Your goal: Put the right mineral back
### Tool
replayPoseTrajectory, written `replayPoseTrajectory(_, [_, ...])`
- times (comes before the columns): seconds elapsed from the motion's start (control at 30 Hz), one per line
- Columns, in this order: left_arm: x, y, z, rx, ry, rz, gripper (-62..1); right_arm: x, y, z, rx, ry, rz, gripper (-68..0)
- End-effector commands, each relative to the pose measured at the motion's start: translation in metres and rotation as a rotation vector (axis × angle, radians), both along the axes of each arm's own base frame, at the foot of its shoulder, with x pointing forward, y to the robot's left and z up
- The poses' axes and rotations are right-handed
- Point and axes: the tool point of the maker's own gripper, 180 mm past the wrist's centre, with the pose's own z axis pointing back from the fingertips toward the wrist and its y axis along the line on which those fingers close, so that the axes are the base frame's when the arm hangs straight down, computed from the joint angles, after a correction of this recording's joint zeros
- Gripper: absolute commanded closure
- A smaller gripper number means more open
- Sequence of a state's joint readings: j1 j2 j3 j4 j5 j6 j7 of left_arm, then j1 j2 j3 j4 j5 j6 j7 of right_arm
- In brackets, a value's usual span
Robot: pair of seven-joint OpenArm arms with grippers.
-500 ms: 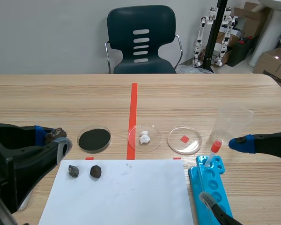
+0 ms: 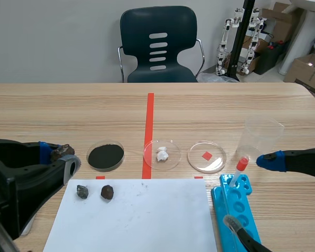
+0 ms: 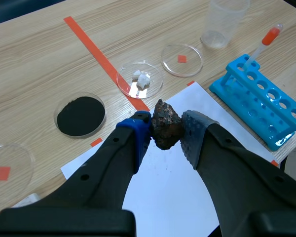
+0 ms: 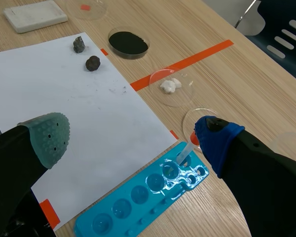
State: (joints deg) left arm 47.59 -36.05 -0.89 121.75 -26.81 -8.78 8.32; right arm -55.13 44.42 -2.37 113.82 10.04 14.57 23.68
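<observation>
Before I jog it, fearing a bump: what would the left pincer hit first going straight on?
Probably the dish of white lumps, though depth is unclear; the left pincer holds its rock high.

Open white paper (image 2: 147,220), grey stone (image 2: 82,191) and brown stone (image 2: 107,192) at its far-left corner, blue rack (image 2: 235,210) alongside

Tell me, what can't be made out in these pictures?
Scene view: the left gripper hides most of the mineral it holds.
Right wrist view: a finger of the right gripper mostly covers the dropper bulb.
Scene view: the blue rack is cut off by the bottom edge.
</observation>
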Motion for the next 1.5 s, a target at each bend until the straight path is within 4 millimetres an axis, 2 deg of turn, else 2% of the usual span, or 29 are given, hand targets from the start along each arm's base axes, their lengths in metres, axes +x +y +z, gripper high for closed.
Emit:
replayPoseTrajectory(0.0, [0.003, -0.002, 0.009, -0.021, -0.029, 0.001, -10.0, 0.001, 0.002, 0.004, 0.019, -0.009, -0.001, -52.9])
replayPoseTrajectory(0.37, [0.006, -0.004, 0.006, -0.002, -0.02, -0.007, -10.0, 0.001, 0.002, 0.004, 0.019, -0.009, -0.002, -52.9])
replayPoseTrajectory(0.67, [0.011, -0.024, 0.002, 0.014, 0.008, -0.068, -10.0, 0.001, 0.002, 0.004, 0.019, -0.009, -0.001, -52.9])
replayPoseTrajectory(1.0, [0.035, -0.036, -0.001, -0.009, 0.072, 0.024, -10.0, 0.001, 0.002, 0.004, 0.019, -0.009, -0.001, -52.9])
replayPoseTrajectory(1.17, [0.045, -0.042, -0.02, -0.049, 0.175, 0.036, -10.0, 0.001, 0.002, 0.004, 0.019, -0.009, -0.001, -52.9])
replayPoseTrajectory(1.47, [0.062, -0.063, -0.064, 0.0, 0.263, 0.016, -10.0, 0.001, 0.002, 0.004, 0.019, -0.009, -0.002, -52.9])
